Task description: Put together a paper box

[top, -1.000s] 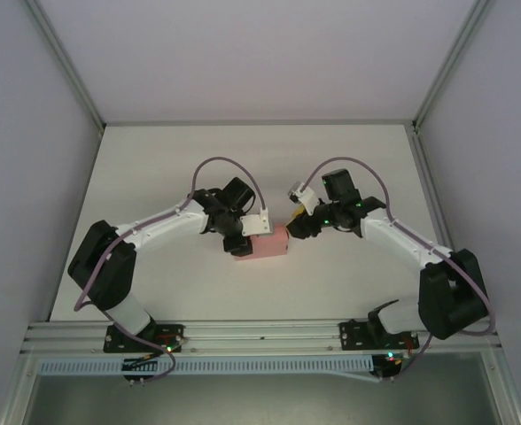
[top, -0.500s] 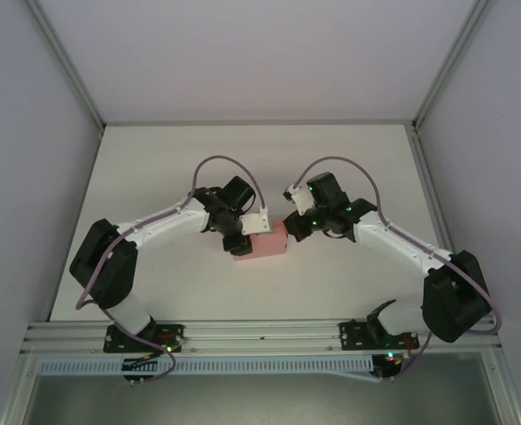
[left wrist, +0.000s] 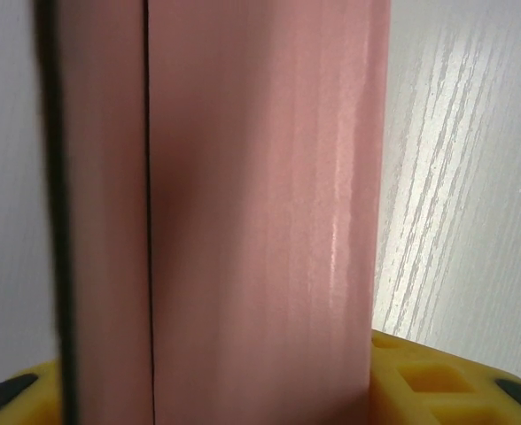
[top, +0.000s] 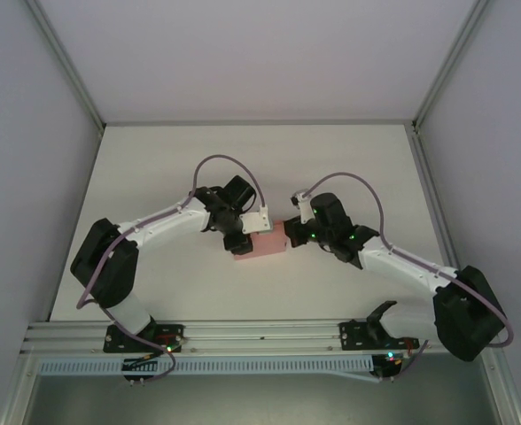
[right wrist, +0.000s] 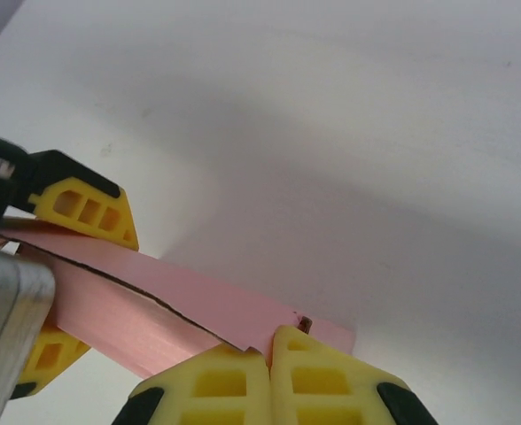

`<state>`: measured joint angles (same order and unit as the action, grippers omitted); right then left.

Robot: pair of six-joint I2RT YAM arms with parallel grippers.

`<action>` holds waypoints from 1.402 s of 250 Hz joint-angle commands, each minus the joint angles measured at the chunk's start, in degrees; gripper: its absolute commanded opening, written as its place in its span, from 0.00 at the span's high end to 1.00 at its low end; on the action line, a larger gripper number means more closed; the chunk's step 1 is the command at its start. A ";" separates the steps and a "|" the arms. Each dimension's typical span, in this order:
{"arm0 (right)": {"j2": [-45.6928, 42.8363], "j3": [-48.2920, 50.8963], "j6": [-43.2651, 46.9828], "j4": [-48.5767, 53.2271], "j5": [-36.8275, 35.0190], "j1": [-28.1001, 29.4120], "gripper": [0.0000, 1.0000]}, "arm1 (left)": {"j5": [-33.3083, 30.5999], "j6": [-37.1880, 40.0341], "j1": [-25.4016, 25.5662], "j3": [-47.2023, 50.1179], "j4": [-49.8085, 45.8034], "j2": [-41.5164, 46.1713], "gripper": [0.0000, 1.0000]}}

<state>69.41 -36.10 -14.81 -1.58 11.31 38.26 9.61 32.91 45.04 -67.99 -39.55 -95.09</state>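
Note:
The pink paper box (top: 262, 245) lies folded up at the middle of the table. My left gripper (top: 243, 241) holds its left end. In the left wrist view the paper box (left wrist: 260, 195) stands between the two yellow fingers (left wrist: 438, 381), with a dark seam running down its left part. My right gripper (top: 289, 232) is shut, its tips against the box's right end. Up close, the right gripper (right wrist: 269, 341) has its fingers together at the edge of a flap on the paper box (right wrist: 154, 310). Whether card is pinched between them is unclear. The left gripper's fingers (right wrist: 83, 208) clamp the far end.
The white table (top: 358, 168) spreads open behind and on both sides of the box. Grey walls and metal frame posts (top: 438, 80) enclose it. A rail (top: 260, 332) with both arm bases runs along the near edge.
My right gripper has shut at the box's right end, its arm stretching lower across the table. The left gripper and the box have stayed put.

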 commanded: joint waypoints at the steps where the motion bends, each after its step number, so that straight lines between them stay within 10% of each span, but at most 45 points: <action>1: -0.32 4.19 2.50 -2.43 -0.87 1.51 1.00 | -1.17 -1.58 -0.12 -0.09 2.75 -1.73 0.50; 64: -1.63 1.72 -1.15 1.28 -9.48 4.14 1.00 | -2.40 -6.33 -0.11 0.25 7.23 3.30 0.01; 161: 1.29 -3.74 -5.06 8.53 -19.56 8.89 1.00 | -16.61 -37.51 0.07 7.45 9.22 18.82 0.00; 216: 0.82 -5.02 -5.67 10.56 -19.87 9.64 1.00 | -18.99 -51.57 1.38 11.88 1.84 24.01 0.34; 321: 0.93 -5.30 -5.93 11.89 -19.18 10.08 1.00 | -15.39 -48.25 1.82 11.21 6.99 20.18 0.75; 351: 0.66 -5.21 -6.02 12.21 -19.60 10.32 1.00 | -15.28 -49.79 1.83 10.88 7.72 19.20 1.00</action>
<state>70.19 -40.69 -20.05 6.87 -7.31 47.79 -5.82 -15.44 46.63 -55.02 -33.01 -74.89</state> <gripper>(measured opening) 0.047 0.060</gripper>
